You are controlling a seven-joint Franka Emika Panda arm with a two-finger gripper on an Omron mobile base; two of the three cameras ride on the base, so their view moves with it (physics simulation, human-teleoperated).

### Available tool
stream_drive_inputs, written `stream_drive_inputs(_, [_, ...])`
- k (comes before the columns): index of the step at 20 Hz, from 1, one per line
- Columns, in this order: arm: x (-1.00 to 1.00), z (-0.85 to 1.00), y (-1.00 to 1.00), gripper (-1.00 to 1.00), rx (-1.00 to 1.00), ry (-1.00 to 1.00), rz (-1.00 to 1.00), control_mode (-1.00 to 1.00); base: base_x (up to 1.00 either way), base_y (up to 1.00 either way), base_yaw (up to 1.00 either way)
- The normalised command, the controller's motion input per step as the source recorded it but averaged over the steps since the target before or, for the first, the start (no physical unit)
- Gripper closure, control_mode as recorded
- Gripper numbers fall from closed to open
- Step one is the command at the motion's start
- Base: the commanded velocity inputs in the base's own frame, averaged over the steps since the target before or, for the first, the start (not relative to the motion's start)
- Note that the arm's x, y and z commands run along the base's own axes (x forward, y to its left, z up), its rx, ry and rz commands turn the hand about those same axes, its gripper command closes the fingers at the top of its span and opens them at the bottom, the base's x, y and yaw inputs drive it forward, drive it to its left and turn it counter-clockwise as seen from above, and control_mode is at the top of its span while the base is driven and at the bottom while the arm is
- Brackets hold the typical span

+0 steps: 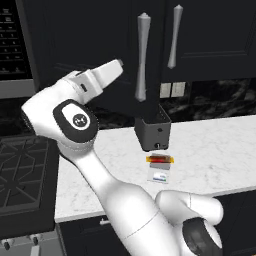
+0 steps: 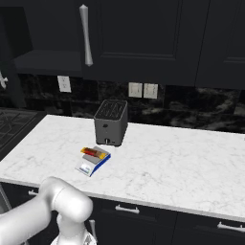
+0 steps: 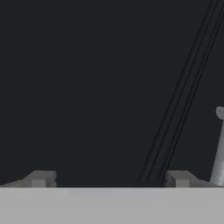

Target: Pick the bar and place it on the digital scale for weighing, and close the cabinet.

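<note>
Bar (image 1: 160, 160): lying flat across the back of the digital scale (image 1: 158, 173), long axis parallel to the counter's (image 1: 220, 150) front edge, yellow ends out sideways.
Scale: near the counter's front edge, just before the black toaster (image 1: 152, 131).
Cabinet (image 1: 90, 45): left door ajar, handle (image 1: 142, 57) forward.
My gripper (image 3: 109, 179): fingers spread wide, empty, facing the dark door panel.

A kitchen: marble counter (image 2: 182, 158), toaster (image 2: 111, 122), gas stove (image 1: 22, 170) and black wall cabinet (image 2: 143, 38).
</note>
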Motion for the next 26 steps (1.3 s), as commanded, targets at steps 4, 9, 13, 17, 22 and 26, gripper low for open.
stream_drive_inputs(4, [0.98,-0.22,-0.91,-1.00,0.24,-0.19,0.27,-1.00,0.00,0.00,0.00])
stream_drive_inputs(9, [1.00,-0.16,-0.80,-1.00,0.27,-0.11,0.45,-1.00,0.00,0.00,0.00])
stream_drive_inputs(13, [0.88,0.00,-0.68,-1.00,0.23,0.00,0.40,-1.00,0.00,0.00,0.00])
stream_drive_inputs(17, [0.81,0.00,-0.33,-1.00,0.13,0.05,0.24,-1.00,0.00,0.00,0.00])
stream_drive_inputs(22, [0.75,-0.03,-0.10,-1.00,0.03,0.00,0.10,-1.00,0.00,0.00,0.00])
stream_drive_inputs(26, [0.80,0.00,0.00,-1.00,0.00,0.03,0.00,-1.00,0.00,0.00,0.00])
